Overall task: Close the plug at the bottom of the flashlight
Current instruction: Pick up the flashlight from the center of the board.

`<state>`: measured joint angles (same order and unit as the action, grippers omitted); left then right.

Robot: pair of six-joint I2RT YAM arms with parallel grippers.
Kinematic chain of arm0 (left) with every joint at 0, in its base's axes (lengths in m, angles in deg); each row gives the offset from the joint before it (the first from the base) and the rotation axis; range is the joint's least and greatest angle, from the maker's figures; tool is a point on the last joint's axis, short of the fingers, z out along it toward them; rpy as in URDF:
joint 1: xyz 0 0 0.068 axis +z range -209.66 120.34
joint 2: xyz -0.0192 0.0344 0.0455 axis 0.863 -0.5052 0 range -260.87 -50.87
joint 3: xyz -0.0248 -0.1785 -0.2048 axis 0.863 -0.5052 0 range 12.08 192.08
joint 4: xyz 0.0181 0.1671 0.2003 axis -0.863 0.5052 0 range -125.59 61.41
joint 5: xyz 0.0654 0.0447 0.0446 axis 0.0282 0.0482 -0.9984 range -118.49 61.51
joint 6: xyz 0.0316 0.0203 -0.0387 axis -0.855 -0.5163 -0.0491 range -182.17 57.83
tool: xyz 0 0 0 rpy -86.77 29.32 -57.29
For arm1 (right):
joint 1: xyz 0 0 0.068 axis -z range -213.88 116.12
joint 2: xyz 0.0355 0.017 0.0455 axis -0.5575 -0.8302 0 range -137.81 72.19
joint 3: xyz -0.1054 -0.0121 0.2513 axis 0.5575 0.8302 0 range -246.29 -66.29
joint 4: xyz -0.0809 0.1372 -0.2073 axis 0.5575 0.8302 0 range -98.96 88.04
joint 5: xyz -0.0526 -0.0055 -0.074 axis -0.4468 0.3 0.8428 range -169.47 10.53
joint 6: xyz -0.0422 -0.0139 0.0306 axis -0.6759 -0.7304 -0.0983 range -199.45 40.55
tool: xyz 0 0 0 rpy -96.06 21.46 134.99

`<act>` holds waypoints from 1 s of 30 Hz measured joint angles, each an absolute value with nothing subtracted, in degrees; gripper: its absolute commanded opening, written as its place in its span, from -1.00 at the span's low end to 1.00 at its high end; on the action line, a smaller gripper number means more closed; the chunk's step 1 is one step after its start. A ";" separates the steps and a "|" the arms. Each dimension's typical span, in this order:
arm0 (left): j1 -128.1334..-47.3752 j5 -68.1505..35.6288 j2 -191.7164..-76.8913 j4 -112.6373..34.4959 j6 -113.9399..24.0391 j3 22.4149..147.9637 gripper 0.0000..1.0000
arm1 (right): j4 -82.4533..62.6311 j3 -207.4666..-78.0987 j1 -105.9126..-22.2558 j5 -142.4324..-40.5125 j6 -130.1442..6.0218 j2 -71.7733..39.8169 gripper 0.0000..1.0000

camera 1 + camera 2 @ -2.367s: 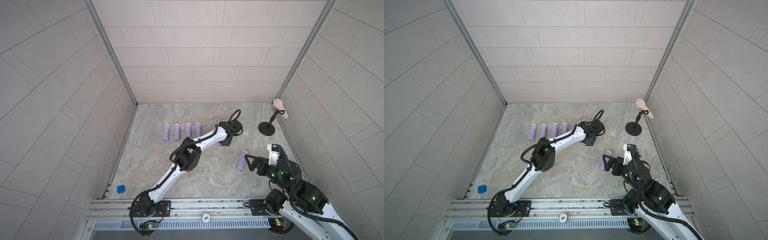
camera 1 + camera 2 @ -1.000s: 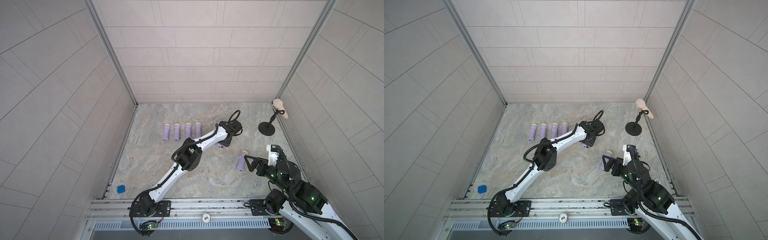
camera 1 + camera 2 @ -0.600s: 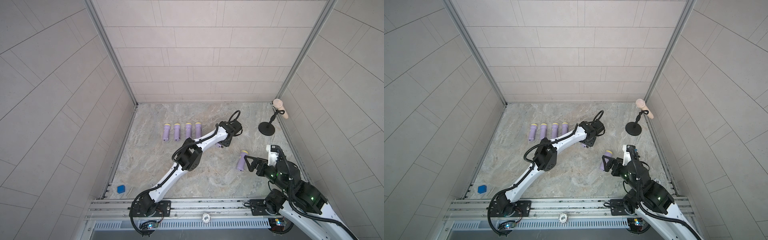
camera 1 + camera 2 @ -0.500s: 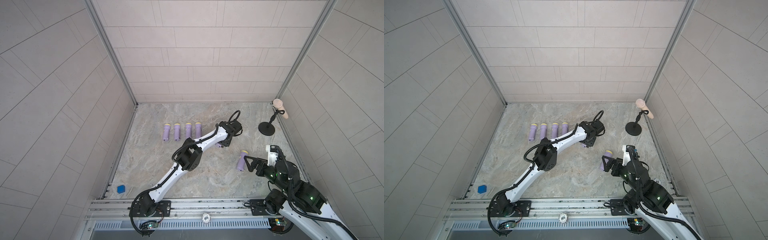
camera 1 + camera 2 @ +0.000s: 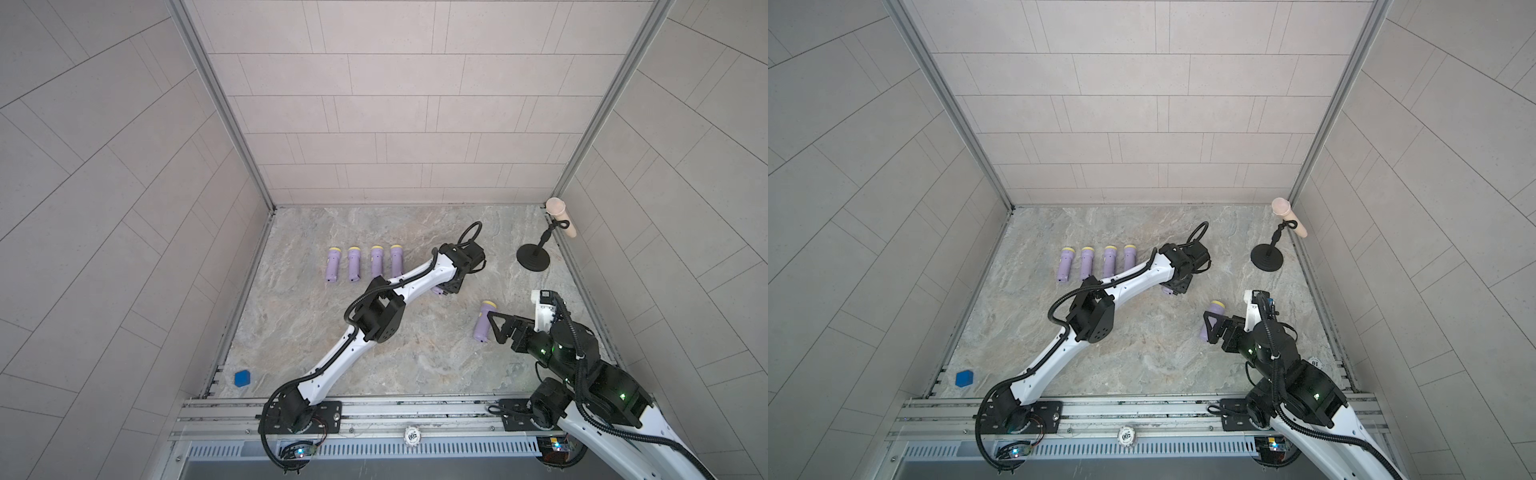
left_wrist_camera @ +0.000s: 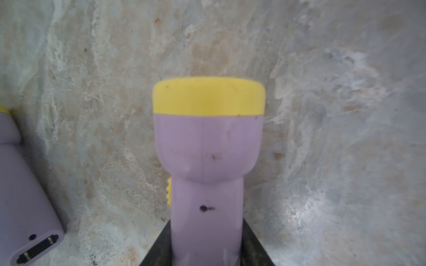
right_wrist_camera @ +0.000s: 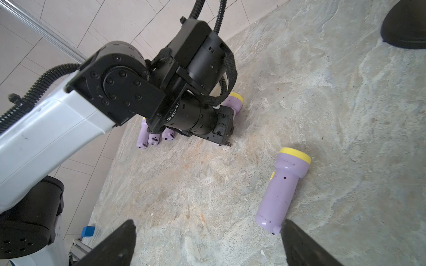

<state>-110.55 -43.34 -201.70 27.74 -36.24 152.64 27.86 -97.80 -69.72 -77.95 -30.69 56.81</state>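
On the marble table (image 5: 415, 357), the left claw (image 6: 207, 244) clamps a purple flashlight (image 6: 207, 142); the right claw (image 7: 208, 226) gapes near a second flashlight (image 7: 282, 186).

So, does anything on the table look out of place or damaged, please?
Nothing damaged or spilled. A stray flashlight lies by the open right gripper, apart from the row of four; the left gripper clamps a sixth flashlight.

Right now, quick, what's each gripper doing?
Left gripper: closed on a purple flashlight.
Right gripper: open, holding nothing.
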 measured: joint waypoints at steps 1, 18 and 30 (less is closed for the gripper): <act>-110.55 -43.34 -201.52 27.70 -36.17 152.61 -1.00 | 27.62 -97.76 -69.69 -78.06 -30.61 56.64 0.99; -103.03 -22.36 -167.38 0.14 -22.42 115.17 -1.00 | 14.83 -97.21 -69.72 -83.70 -25.67 49.23 0.99; -97.02 -4.72 -157.15 -33.22 -3.08 88.70 -1.00 | -5.89 -93.80 -69.69 -87.46 -14.76 40.44 0.99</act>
<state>-97.02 -4.72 -157.15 -33.22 -3.08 88.70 -5.89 -93.80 -69.69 -87.46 -14.76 40.44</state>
